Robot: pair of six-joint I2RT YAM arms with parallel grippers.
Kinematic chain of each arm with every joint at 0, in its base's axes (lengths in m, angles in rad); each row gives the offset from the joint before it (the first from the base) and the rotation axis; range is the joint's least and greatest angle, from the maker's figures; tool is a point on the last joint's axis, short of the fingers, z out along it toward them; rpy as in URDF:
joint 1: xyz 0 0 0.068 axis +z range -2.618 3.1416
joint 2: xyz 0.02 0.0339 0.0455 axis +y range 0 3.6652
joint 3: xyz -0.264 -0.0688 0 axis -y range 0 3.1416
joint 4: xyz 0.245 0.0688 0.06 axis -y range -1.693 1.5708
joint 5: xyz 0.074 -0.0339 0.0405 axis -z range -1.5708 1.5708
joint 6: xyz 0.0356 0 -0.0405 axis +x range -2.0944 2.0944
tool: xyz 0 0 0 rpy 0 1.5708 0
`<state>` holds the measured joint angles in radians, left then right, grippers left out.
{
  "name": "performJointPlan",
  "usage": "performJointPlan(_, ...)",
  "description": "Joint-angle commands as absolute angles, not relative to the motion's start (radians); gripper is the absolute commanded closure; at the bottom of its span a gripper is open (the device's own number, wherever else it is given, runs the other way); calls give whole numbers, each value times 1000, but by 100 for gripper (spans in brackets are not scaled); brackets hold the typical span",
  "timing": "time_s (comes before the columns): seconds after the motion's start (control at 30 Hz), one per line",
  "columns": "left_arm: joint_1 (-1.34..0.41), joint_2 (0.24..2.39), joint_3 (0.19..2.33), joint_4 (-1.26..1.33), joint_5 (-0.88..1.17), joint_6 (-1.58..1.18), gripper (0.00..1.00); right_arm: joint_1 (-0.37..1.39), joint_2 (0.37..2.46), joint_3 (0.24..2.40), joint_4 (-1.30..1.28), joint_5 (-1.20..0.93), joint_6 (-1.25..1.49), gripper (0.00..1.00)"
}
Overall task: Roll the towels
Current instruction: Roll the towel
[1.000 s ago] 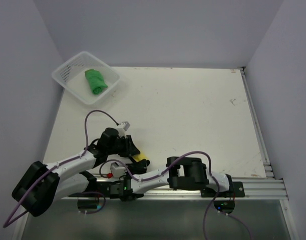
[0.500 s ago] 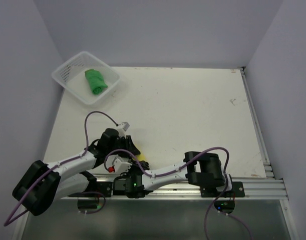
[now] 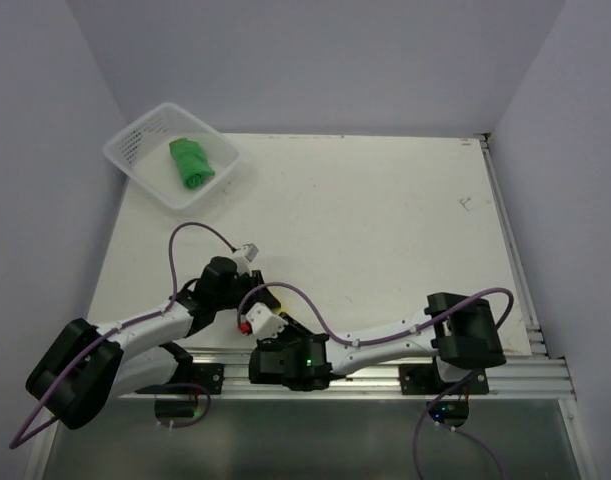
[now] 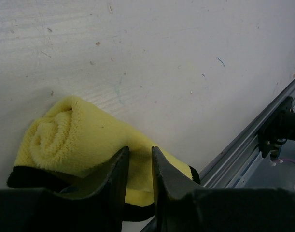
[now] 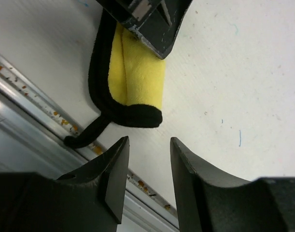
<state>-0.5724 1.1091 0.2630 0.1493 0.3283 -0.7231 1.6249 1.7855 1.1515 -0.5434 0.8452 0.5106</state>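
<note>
The green towel (image 3: 191,162) sits rolled up inside the basket (image 3: 133,147), so that one looks done. Your job is the yellow towel (image 4: 84,145), lying on the worktop (image 3: 385,220) well apart from the basket, on its near side.

Your left end effector (image 4: 139,151) is clamped on it, jaws almost together with a fold of yellow pile pinched between them. One end already shows a spiral, but it looks loose and lumpy.

Your right end effector (image 5: 148,140) hangs just beside the towel's black-edged end, jaws apart, holding nothing.

Here's how I'd play it. Hold that left pinch firm as your anchor. Bring the right in low and take the full thickness of the end, yellow face and black edging (image 5: 96,72) together, not just the thin black strand (image 5: 87,133) trailing off it. Then turn evenly so the layers wind tight. Mind the crowding: the two end effectors are very near each other, so go slowly.
</note>
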Motion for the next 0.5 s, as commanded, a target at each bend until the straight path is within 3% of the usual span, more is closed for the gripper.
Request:
performJointPlan(0.0,-568,1126,229,113,253,-718,70,1629,1637,1088,-408,754,563,56)
performJointPlan(0.27,-568,1103,207,135,255,-727,70,1462,1433,901,-194,439,663,54)
performJointPlan(0.47,-568,1060,164,176,249,-762,70,1299,1416,834,-64,215,747,54)
